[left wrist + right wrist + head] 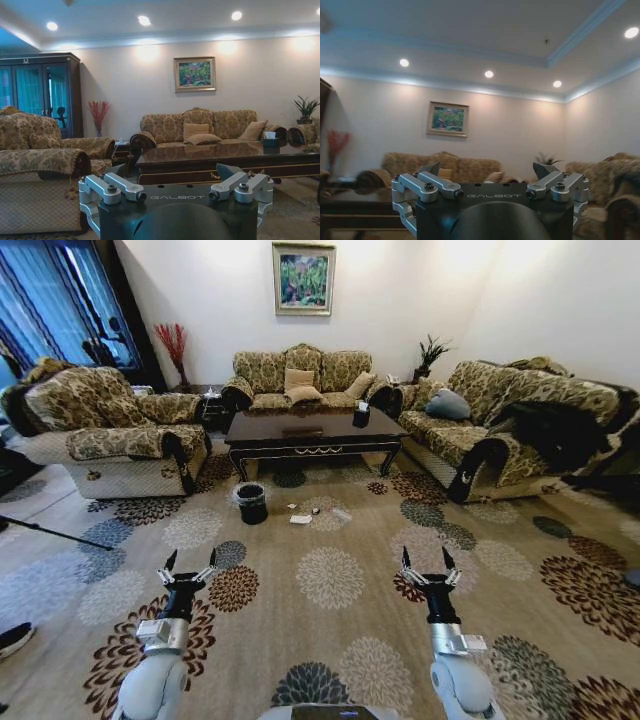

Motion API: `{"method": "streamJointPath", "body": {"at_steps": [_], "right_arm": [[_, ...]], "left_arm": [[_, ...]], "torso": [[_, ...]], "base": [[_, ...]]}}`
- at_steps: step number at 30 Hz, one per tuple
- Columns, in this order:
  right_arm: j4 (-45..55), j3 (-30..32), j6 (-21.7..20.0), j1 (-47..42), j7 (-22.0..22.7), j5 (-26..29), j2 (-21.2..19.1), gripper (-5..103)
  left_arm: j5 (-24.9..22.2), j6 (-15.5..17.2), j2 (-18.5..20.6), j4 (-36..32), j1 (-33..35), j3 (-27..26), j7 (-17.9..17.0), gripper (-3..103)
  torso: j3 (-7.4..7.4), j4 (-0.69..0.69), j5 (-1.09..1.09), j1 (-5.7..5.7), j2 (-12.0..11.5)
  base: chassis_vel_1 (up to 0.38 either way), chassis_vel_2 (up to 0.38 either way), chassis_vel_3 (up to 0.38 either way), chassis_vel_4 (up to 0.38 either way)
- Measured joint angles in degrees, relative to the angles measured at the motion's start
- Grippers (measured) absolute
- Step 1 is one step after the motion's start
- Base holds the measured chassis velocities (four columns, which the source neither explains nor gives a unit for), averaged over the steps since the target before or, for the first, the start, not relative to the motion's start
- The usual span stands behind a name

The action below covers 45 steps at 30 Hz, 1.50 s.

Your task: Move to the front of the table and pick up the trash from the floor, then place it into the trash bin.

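Note:
The dark glossy table [315,430] stands across the room between the sofas, and its top shows again as the table [215,152] in the left wrist view. On the carpet in front of it lies the trash: a white napkin [300,519], a small dark item [315,511] and a clear plastic wrapper. The black trash bin [251,503] with its whitish liner stands just left of them. My left gripper [190,565] and right gripper [427,562] are both open, held low over the carpet far short of the trash, with nothing between the fingers.
Patterned sofas ring the table: an armchair [110,430] on the left, a sofa [300,375] behind, another sofa [510,420] on the right. A black rod [50,532] lies on the floor at far left. Open floral carpet [330,580] stretches between me and the trash.

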Motion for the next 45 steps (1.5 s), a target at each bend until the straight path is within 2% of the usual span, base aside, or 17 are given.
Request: {"method": "streamJointPath", "body": {"at_steps": [3, 6, 8, 9, 12, 16, 23, 31, 38, 45], "right_arm": [[1.1, 0.0, -1.6, -0.2, 3.2, -1.0, -0.8, 100], [2.9, -0.3, -3.1, -0.8, 3.7, 0.3, -1.4, 100], [7.3, -1.1, -9.3, -1.8, 4.9, 1.3, -2.5, 100], [7.3, -1.1, -9.3, -1.8, 4.9, 1.3, -2.5, 100], [13.3, -3.1, -18.1, -3.6, 8.3, 1.9, -3.8, 100], [15.4, -3.3, -20.6, -4.6, 7.8, 1.7, -4.6, 100], [14.7, -3.0, -20.9, -4.7, 7.0, 1.6, -4.7, 100], [12.9, -3.7, -18.4, -4.0, 4.1, 3.1, -4.3, 100], [12.3, -3.9, -18.2, -3.6, 3.6, 5.4, -4.3, 100], [12.3, -3.6, -18.2, -3.5, 3.7, 5.3, -4.4, 100]], "left_arm": [[0.3, 0.0, 0.1, -0.4, 0.3, -0.3, 0.8, 100], [0.4, 0.1, 0.1, -0.7, 0.4, -0.4, 1.2, 100], [1.0, 0.1, 0.2, -0.8, 0.5, -0.5, 1.7, 100], [1.0, 0.1, 0.2, -0.8, 0.5, -0.5, 1.7, 100], [1.6, 0.2, 0.2, -0.8, 0.5, -0.3, 2.1, 100], [2.0, 0.1, 0.1, -0.9, 0.7, -0.3, 2.3, 100], [1.8, -0.5, -0.2, -1.4, 1.4, -0.4, 2.4, 100], [-2.9, -0.6, 0.1, -1.3, 1.4, -2.1, 2.4, 100], [-7.8, -0.5, 0.0, -0.2, 1.0, -1.7, 2.6, 100], [-8.2, -0.6, 0.0, -0.3, 1.2, -1.7, 2.9, 100]], "torso": [[-0.58, 0.00, 0.00, -0.47, -1.1], [-0.86, 0.00, 0.00, -0.69, -1.6], [-1.36, -0.01, -0.01, -1.07, -2.4], [-1.36, -0.01, -0.01, -1.07, -2.4], [-1.97, 0.00, -0.02, -1.56, -3.5], [-2.44, 0.00, -0.01, -1.99, -4.4], [-3.41, 0.00, 0.01, -2.73, -6.1], [-4.76, 0.00, 0.00, -3.70, -8.5], [-5.85, 0.00, 0.00, -4.49, -10.3], [-6.75, 0.00, 0.00, -5.18, -11.9]], "base": [[0.000, 0.000, 0.000, 0.000], [0.000, 0.000, 0.000, 0.000], [0.000, 0.000, 0.000, 0.000], [0.000, 0.000, 0.000, 0.000], [0.000, 0.000, 0.000, 0.000], [0.000, 0.000, 0.000, 0.000], [0.000, 0.000, 0.000, 0.000], [0.000, 0.000, 0.000, 0.000], [0.000, 0.000, 0.000, 0.000], [0.000, 0.000, 0.000, 0.000]]}}
